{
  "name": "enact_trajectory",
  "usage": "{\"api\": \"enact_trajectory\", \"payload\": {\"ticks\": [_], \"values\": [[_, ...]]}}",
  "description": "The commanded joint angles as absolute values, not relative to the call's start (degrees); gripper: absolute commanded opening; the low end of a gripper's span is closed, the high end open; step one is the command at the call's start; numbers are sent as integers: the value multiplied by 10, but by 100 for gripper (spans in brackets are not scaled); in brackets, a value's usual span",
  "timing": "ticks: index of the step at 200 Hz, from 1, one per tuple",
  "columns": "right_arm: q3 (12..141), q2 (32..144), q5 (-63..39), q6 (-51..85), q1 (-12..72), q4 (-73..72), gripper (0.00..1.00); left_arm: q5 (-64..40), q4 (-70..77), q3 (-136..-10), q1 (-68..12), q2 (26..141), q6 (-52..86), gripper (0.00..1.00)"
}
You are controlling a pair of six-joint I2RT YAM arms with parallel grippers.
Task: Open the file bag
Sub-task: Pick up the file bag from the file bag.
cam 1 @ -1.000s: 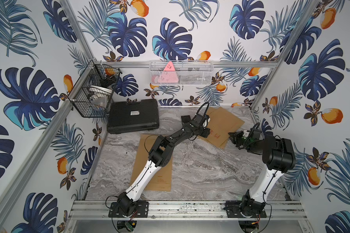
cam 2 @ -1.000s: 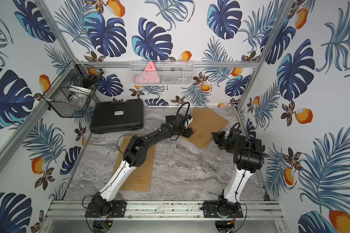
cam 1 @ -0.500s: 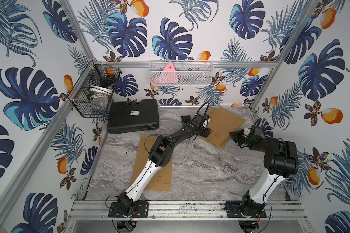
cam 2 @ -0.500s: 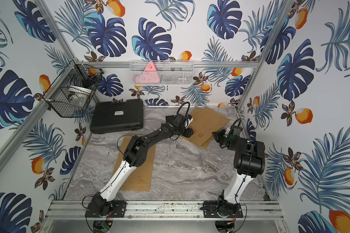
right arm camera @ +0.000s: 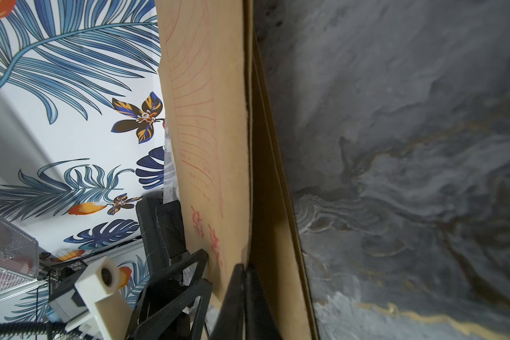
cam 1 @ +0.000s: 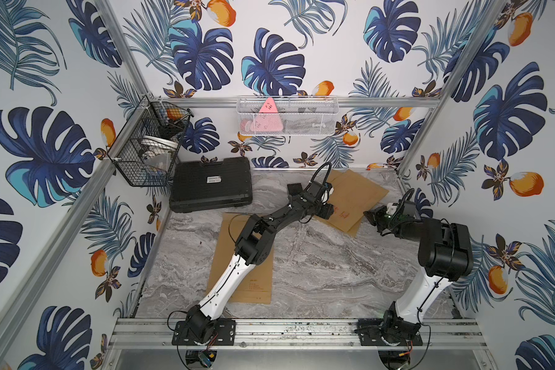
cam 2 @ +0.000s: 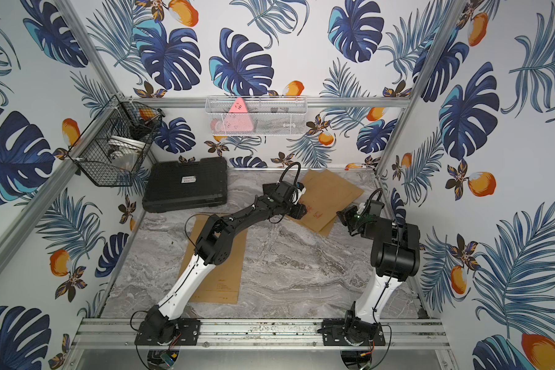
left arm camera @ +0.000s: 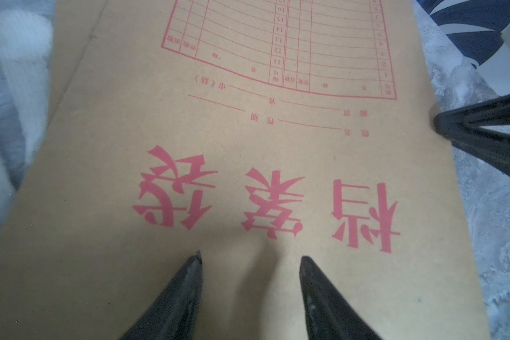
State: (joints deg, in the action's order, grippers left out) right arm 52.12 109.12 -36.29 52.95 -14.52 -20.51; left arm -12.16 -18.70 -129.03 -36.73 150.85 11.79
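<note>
The brown file bag lies flat at the back right of the marble table, red print facing up. My left gripper is open, both fingertips resting on the bag's printed face, nothing between them. My right gripper is at the bag's right-hand edge, shut on the edge of its upper layer. That layer stands slightly apart from the layer beneath. The right fingers show at the bag's side in the left wrist view.
A second brown envelope lies under my left arm. A black case sits at the back left. A black wire basket and a white mesh basket hang on the walls. The right wall is close behind my right arm.
My right gripper has stayed at the bag's edge and closed from slightly open to shut. The right elbow has swung back toward the wall. The left arm has stayed in place.
</note>
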Motion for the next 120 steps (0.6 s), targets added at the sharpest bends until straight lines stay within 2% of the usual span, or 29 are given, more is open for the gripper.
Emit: {"api": "enact_trajectory", "payload": {"ticks": [1, 20, 53, 82, 120], "values": [[515, 1091, -379, 546, -144, -235, 0, -146, -318, -1279, -368, 1503, 110, 63], [504, 1071, -376, 545, -144, -231, 0, -140, -286, -1243, -368, 1449, 100, 79], [476, 996, -364, 543, -144, -221, 0, -101, -224, -1174, -368, 1316, 73, 99], [439, 918, -368, 575, -144, -236, 0, -77, -141, -1055, -368, 1178, 49, 99], [392, 827, -380, 638, -144, -257, 0, -104, 63, -811, -368, 1031, -5, 99]]}}
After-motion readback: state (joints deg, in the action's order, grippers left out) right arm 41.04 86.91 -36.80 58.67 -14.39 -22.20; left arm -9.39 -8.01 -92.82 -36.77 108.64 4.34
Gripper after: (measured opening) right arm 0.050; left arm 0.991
